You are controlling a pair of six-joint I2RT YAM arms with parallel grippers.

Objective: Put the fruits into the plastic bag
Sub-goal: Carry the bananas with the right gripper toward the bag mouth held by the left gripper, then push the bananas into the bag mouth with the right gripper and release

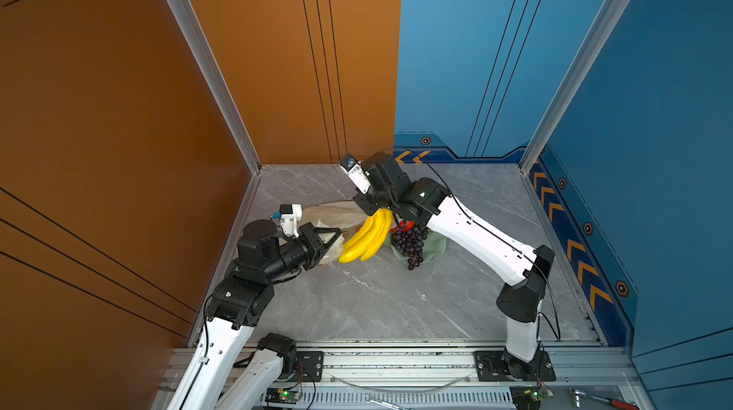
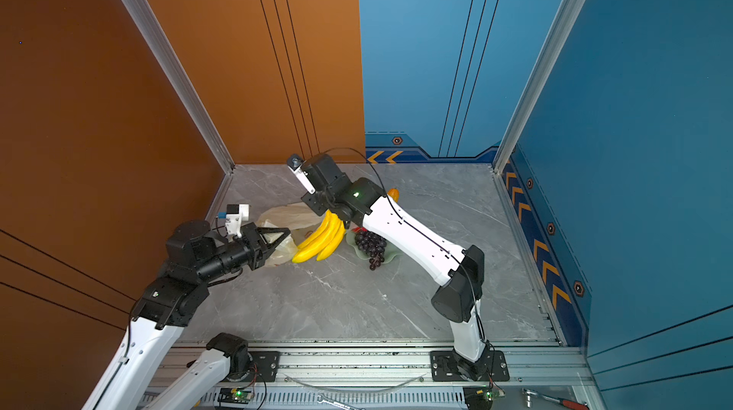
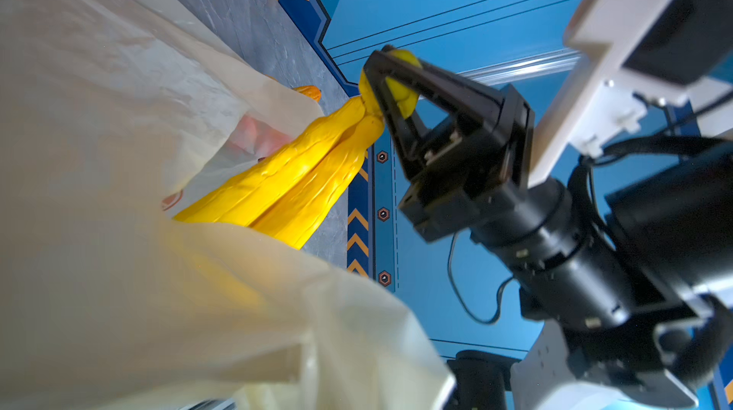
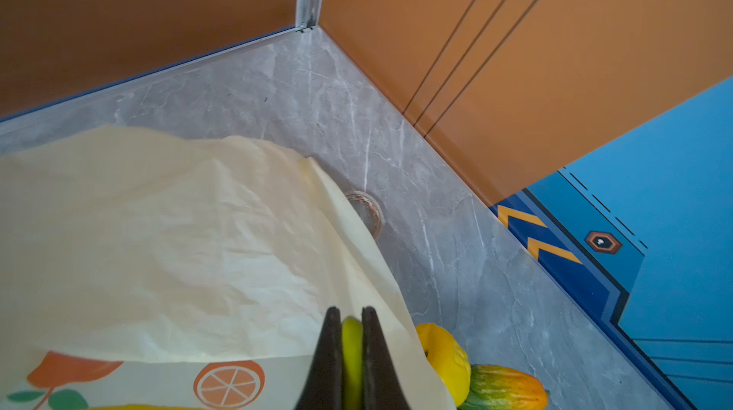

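Both grippers are clenched: from my right gripper point(image 1: 380, 211), grasping the banana bunch point(image 1: 365, 239) by its stem, the bunch's long axis runs toward 7 o'clock, tips at the mouth of the plastic bag point(image 1: 333, 211) that my left gripper point(image 1: 335, 234) pinches.

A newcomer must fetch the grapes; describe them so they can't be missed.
On the grey marble table, a pale green dish lies by the right arm. The grapes spill over its near rim: the only dark purple beaded cluster, beside yellow bananas.
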